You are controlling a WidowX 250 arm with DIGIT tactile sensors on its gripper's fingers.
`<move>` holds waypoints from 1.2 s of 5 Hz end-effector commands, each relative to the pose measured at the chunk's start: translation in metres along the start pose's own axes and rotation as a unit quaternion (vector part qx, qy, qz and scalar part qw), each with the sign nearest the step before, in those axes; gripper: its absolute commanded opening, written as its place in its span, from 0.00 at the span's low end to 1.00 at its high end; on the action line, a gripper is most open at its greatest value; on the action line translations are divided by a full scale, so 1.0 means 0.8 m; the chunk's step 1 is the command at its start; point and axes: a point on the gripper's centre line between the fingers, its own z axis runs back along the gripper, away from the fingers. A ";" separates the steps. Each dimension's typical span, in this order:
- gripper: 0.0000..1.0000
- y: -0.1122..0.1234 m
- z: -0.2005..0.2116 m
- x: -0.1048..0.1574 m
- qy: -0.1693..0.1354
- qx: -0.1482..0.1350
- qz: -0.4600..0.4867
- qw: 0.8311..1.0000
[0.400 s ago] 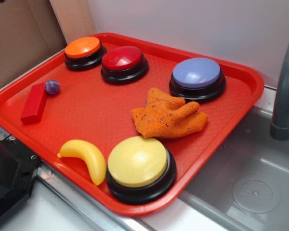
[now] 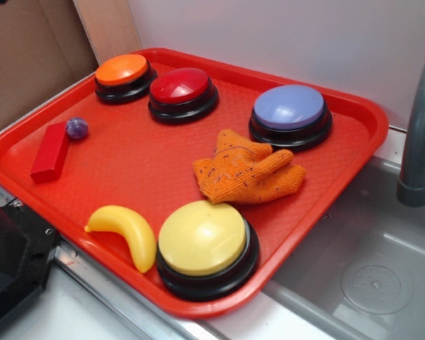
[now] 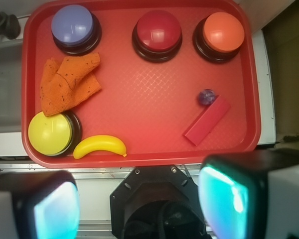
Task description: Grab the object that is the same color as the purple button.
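Observation:
A tiny purple marbled ball [image 2: 76, 127] lies at the tray's left side, touching the end of a red rectangular block [image 2: 50, 151]; in the wrist view the ball [image 3: 207, 96] sits right of centre. The lavender-blue dome button [image 2: 290, 113] stands at the tray's back right, and shows top left in the wrist view [image 3: 73, 26]. My gripper [image 3: 139, 204] is open and empty, its two teal pads [image 3: 224, 199] wide apart, high above the robot base, off the tray's near edge. The gripper is out of the exterior view.
On the red tray [image 2: 354, 149] stand orange [image 2: 122, 74], red [image 2: 181, 90] and yellow [image 2: 204, 241] dome buttons, with an orange cloth [image 2: 248, 170] and a yellow banana [image 2: 124, 230]. A grey sink [image 2: 375, 269] with faucet [image 2: 418, 142] lies right. The black robot base [image 2: 10, 262] stands at the lower left.

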 end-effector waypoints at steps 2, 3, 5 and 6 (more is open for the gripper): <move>1.00 0.050 -0.067 0.054 -0.018 0.029 -0.138 0.990; 1.00 0.081 -0.104 0.073 -0.019 0.047 -0.223 0.973; 1.00 0.123 -0.147 0.087 -0.044 0.039 -0.283 0.957; 1.00 0.141 -0.174 0.091 -0.046 0.018 -0.321 0.946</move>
